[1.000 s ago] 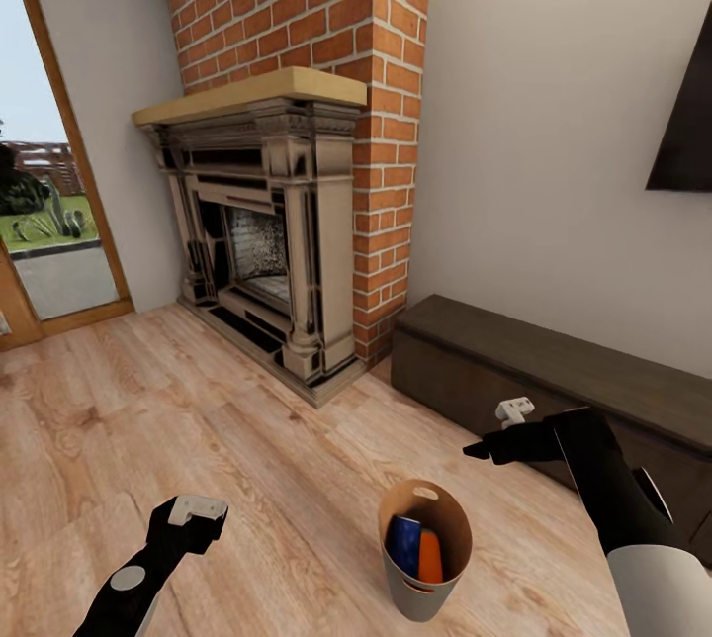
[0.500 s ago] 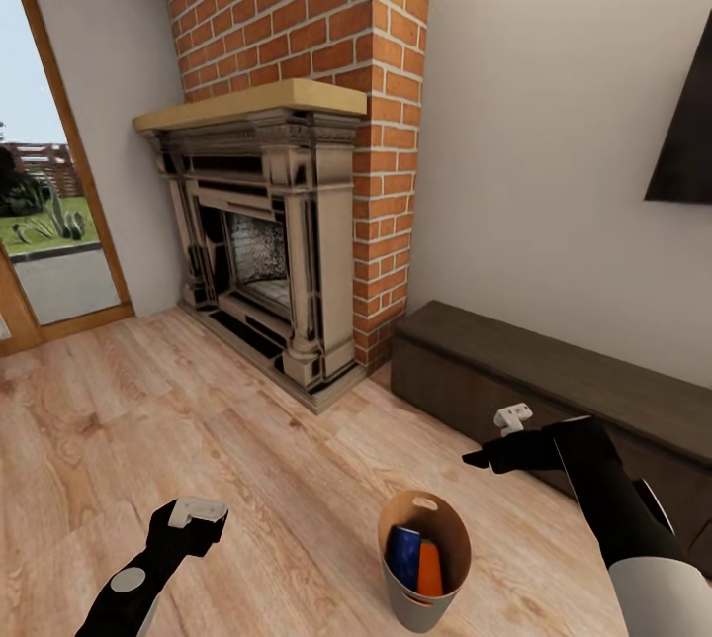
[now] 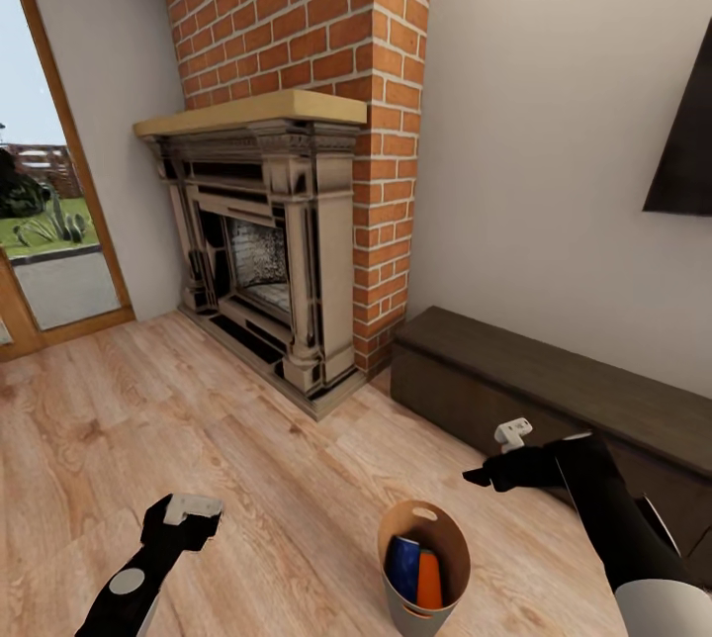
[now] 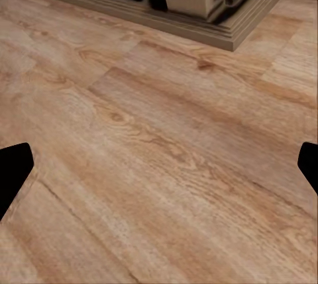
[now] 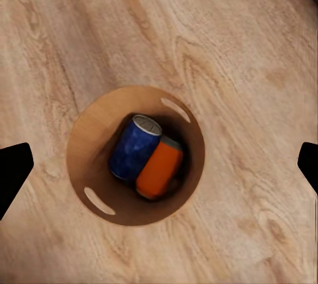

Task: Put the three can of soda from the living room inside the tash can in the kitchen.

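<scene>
So the pail [image 3: 423,568] is standing upright on the wood floor [image 3: 198,419] of the living room, out in front of the brick chimney [image 3: 316,44] and its fireplace [image 3: 262,251], and just off the near end of the dark low bench [image 3: 554,390]. Grey outside, tan-brown inside, oval handle slot near the rim.

Inside the pail you can see two cans lying against each other — a blue can [image 5: 135,147] and an orange can [image 5: 159,167], touching side by side at the bottom. From the head camera they show as blue on the side away from the bench and orange on the bench side. If there's a third can in there, I can't tell; nothing else shows past those two.

Right gripper [image 3: 482,475] hangs above the pail, not touching it. In its wrist camera it looks straight down into the pail, and its fingertips [image 5: 14,171] sit far apart at the edges of the frame — wide open, holding nothing.

Left gripper [image 3: 188,508] is over bare floor on the far side of the pail from the bench, well apart from the pail. Its wrist view has floorboards and the base of the fireplace [image 4: 199,6], with the dark fingertips [image 4: 13,171] spread wide — also open and empty.

A glass door with a wooden frame [image 3: 69,152] is on the wall beyond the fireplace.
</scene>
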Robot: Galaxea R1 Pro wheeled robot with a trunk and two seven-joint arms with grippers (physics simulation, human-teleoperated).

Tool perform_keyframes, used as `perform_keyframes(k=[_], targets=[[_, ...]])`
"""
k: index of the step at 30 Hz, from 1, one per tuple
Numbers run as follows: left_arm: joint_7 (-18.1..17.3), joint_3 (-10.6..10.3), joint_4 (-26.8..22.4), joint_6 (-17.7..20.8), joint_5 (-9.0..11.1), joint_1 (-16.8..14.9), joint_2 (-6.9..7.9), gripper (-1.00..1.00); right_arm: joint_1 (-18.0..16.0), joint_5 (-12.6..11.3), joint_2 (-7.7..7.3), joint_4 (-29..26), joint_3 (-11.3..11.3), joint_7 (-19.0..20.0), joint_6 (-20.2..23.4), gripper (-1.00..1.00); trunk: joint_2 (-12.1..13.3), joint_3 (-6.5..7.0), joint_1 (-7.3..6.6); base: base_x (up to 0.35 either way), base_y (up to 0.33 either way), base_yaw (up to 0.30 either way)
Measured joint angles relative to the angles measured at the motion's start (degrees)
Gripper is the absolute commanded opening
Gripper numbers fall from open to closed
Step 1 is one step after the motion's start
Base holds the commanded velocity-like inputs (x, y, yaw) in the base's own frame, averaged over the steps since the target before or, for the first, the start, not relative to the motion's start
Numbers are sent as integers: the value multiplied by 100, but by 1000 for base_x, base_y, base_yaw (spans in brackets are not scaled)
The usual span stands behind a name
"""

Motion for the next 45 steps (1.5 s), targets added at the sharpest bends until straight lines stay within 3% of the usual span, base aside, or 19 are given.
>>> perform_keyframes(k=[5,13,17,22,25,28,34,42,45], targets=[[201,-8,119,-219,6,0,2,100,163,-1,12,2,4,-243,-289,100,201,90,-110,0,0,0],[297,-2,440,-893,2,3,3,100,496,-6,109,15,-2,-645,-786,100,521,233,-285,0,0,0],[333,13,967,-1328,6,8,5,100,826,-20,127,32,-76,-952,-1229,100,682,305,-373,0,0,0],[664,1,1624,-1817,9,11,10,100,1254,-233,182,61,-295,-1183,-1904,100,882,395,-483,0,0,0],[813,4,2272,-2319,14,11,20,100,1595,-320,204,134,-384,-1305,-2346,100,1003,448,-549,0,0,0],[840,7,2626,-2614,28,10,36,100,1723,-340,218,235,-468,-1503,-2581,100,1123,502,-615,0,0,0],[865,11,3238,-3195,27,16,74,100,1926,-358,351,921,-617,-2317,-3249,100,1364,610,-747,0,0,0],[860,3,3904,-3892,10,18,85,100,1952,-599,367,1885,-1020,-2642,-4171,100,1685,754,-922,0,0,0],[856,-1,3966,-3964,-5,29,88,100,1953,-621,363,2215,-1067,-2665,-4284,100,1805,808,-988,0,0,0]])
